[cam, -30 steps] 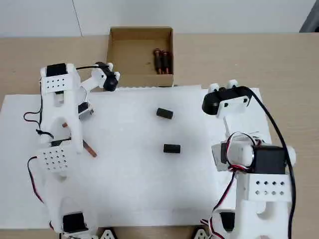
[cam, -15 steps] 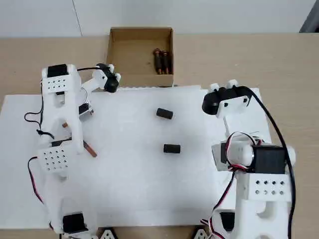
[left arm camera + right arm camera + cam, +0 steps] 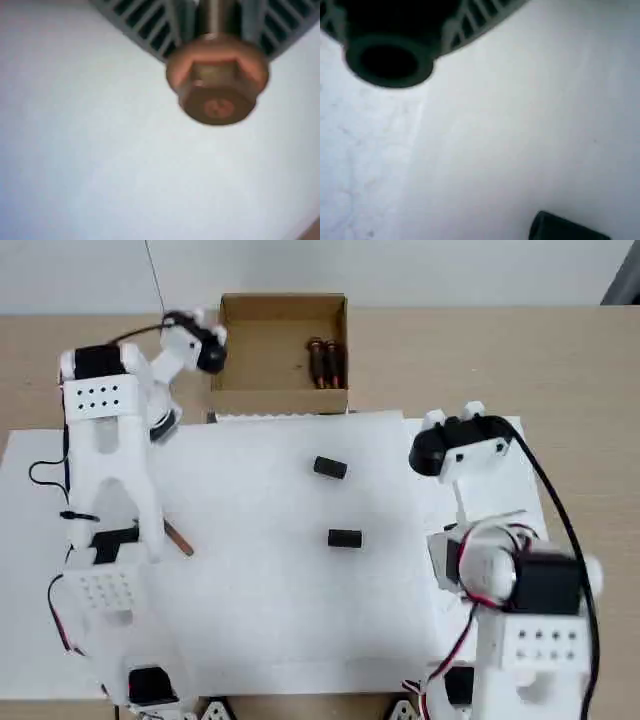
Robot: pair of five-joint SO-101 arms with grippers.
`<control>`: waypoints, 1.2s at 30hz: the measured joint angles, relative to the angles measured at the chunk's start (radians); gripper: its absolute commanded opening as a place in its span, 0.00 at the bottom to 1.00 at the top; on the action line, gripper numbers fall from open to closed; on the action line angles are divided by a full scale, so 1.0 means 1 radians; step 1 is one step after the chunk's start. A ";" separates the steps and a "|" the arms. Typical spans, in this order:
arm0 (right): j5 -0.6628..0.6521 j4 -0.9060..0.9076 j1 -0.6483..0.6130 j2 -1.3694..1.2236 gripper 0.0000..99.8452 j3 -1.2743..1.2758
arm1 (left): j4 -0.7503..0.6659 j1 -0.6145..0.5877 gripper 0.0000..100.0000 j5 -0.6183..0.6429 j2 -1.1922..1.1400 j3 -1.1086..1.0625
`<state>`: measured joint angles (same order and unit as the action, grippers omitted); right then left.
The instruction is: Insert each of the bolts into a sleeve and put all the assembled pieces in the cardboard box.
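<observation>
My left gripper [image 3: 215, 17] is shut on a brown bolt [image 3: 217, 82], whose hex head sticks out over the white foam. My right gripper [image 3: 395, 20] is shut on a black sleeve [image 3: 390, 62], its open bore facing the camera. Another black sleeve [image 3: 565, 230] lies on the foam farther off. In the high view two loose sleeves [image 3: 330, 468] [image 3: 345, 538] lie mid-mat, and a second bolt [image 3: 178, 538] lies beside the left arm [image 3: 100, 400]. The cardboard box [image 3: 250, 350] at the back holds assembled pieces [image 3: 325, 362]. The right arm [image 3: 460, 445] stands at the mat's right side.
The white foam mat [image 3: 280, 620] covers most of the wooden table [image 3: 480, 350]. Cables run along both arms. The box's near wall [image 3: 280, 400] meets the mat's far edge.
The left arm has risen and swung toward the back, its wrist now beside the box's left wall. The right arm has shifted slightly. The loose sleeves and the lying bolt have stayed put.
</observation>
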<state>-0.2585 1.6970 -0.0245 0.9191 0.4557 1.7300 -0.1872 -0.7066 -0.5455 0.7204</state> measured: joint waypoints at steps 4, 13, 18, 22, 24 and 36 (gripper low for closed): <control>0.000 -0.002 -0.002 0.061 0.00 0.000 | 0.000 0.049 0.00 0.135 0.110 0.000; 0.012 -0.002 -0.002 0.150 0.00 0.000 | 0.005 0.138 0.00 0.255 0.382 -0.060; 0.038 -0.002 -0.003 0.241 0.00 0.000 | 0.008 0.203 0.00 0.304 0.608 -0.221; 0.040 -0.002 -0.003 0.333 0.00 0.000 | 0.009 0.244 0.00 0.373 0.802 -0.368; 0.040 -0.002 -0.003 0.368 0.00 -0.002 | 0.009 0.247 0.00 0.410 0.891 -0.445; 0.144 -0.058 -0.003 0.609 0.00 0.169 | -0.035 0.247 0.00 0.592 1.320 -0.865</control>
<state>-0.1143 1.6387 -0.0276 1.5282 0.6245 1.6947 0.0598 -0.1143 0.7741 -0.1450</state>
